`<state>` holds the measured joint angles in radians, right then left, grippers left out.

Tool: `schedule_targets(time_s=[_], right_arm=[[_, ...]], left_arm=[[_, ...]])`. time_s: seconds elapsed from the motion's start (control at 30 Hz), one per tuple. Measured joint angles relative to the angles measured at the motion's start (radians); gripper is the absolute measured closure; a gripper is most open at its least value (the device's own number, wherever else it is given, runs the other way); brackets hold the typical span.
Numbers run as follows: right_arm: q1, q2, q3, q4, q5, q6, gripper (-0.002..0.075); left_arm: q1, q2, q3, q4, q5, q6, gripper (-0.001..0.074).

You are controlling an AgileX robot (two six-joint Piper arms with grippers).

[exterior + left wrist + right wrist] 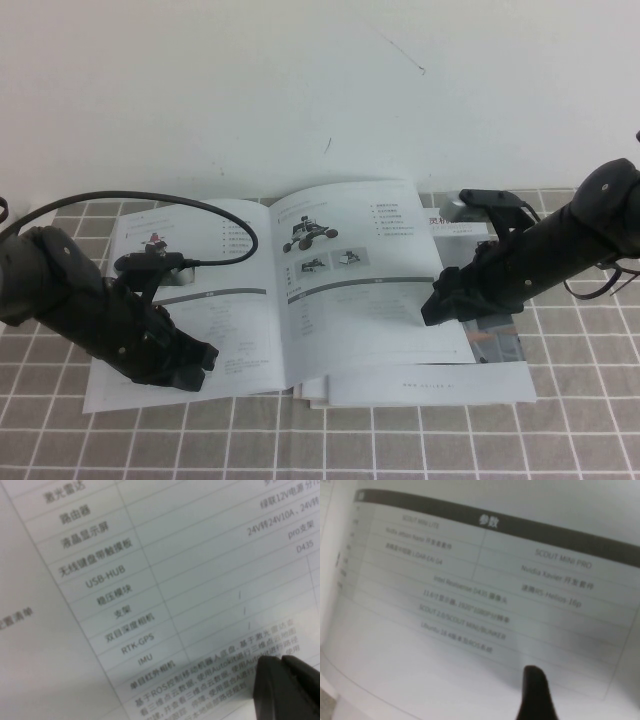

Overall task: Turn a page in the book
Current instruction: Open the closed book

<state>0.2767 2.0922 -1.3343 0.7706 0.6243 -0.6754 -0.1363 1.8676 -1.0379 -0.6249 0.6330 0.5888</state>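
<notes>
A white wall stood behind a table [560, 440] covered in a grey tiled-pattern cloth. The book [250, 300] lay open on it in the middle, its spine running away from the robot. The page [370, 270], printed with a black rover, two small photos and a table under a grey bar, was the book's right-hand sheet and bowed slightly upward. The left-hand sheet showed a rover with red parts. More loose sheets [430, 385] stuck out from under the book's near edge, and a brochure [455, 225] lay partly under the right arm.

The left gripper [195, 365] rested low over the near corner of the left-hand sheet; its fingers were closed, the dark fingertips [287, 690] showing together close above the printed table. The right gripper [440, 300] sat at the page's outer edge, its jaws spread wide, one fingertip [535, 695] just above the paper.
</notes>
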Motion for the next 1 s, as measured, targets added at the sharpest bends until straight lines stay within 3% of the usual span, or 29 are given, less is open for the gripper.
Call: schedule_targets(time_s=[0.67, 1.0], right_arm=[[0.000, -0.070, 0.004, 0.210, 0.008, -0.172, 0.0288], [0.000, -0.070, 0.004, -0.029, -0.010, -0.038, 0.0288]], left_arm=[[0.000, 0.000, 0.000, 0.000, 0.000, 0.000, 0.0738], [0.000, 0.000, 0.000, 0.000, 0.000, 0.000, 0.0738]])
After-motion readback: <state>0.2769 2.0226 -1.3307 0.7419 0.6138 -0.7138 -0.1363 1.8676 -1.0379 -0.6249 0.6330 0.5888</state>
